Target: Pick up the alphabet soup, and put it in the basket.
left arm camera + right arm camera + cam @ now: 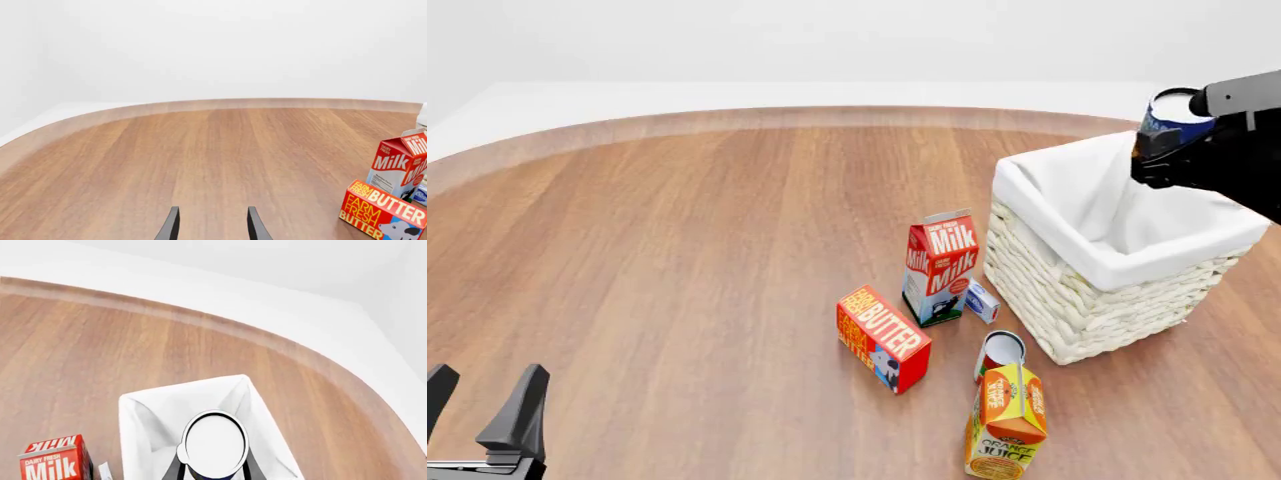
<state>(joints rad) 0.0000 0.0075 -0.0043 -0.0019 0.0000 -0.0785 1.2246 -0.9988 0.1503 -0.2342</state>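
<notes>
My right gripper (1160, 137) is shut on the alphabet soup (1169, 112), a small can with a blue label and a silver lid, and holds it in the air above the far right part of the basket (1065, 238). In the right wrist view the can's lid (215, 444) sits between the fingers, straight over the white lining of the basket (135, 426). My left gripper (481, 396) is open and empty at the near left corner of the table; it also shows in the left wrist view (212, 225) over bare wood.
A milk carton (941, 265) and a small box (981, 300) stand just left of the basket. A butter box (884, 337), a red-and-white can (1001, 352) and an orange juice carton (1008, 410) stand nearer to me.
</notes>
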